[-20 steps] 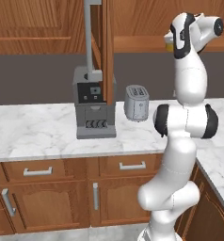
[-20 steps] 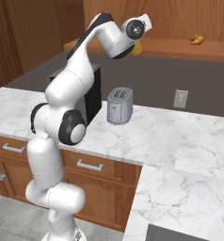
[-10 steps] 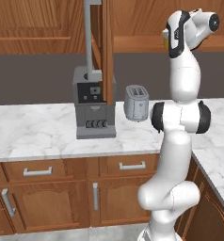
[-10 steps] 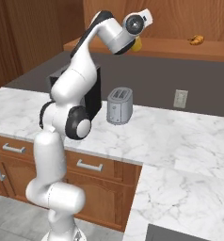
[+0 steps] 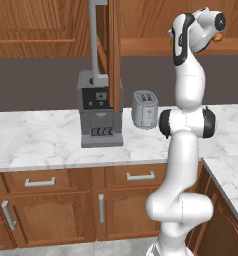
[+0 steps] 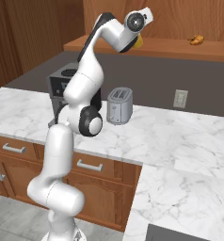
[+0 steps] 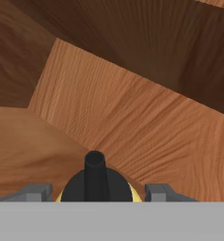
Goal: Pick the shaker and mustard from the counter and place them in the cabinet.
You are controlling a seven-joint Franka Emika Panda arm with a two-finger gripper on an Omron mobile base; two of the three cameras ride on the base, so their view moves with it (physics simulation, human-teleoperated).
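Seen along the hand: gripper [image 7: 96, 193] clamped partway on the mustard [image 7: 95, 181], one grey finger tip at 9 o'clock of the dark nozzle cap, the other at 3 o'clock, a sliver of yellow bottle shoulder showing on either side of the cap. Bottle body cut off below by the lower edge, so how far down the grip reaches cannot be told. Beyond the nozzle, at 12 o'clock, bare wooden panels of the cabinet [image 7: 132, 108] meeting at an angle; whether the bottle base touches the shelf cannot be told. From the left base camera, left to right: open cabinet door with its long grey bar handle [image 5: 95, 37] at 11 o'clock, dark coffee machine [image 5: 100, 112] on the counter [image 5: 36, 142], silver toaster [image 5: 144, 109] just beside it, then the white arm rising to the hand at 1 o'clock, level with the shelf, a trace of yellow at its far edge, fingers hidden behind the wrist. From the right base camera: coffee machine mostly hidden behind the arm, toaster at centre, hand at 12 o'clock with yellow showing just behind it against the shelf edge, a small orange-brown item [image 6: 196, 40] farther along the shelf at 2 o'clock, too small to make out, and a wall outlet [image 6: 180, 99] below it.
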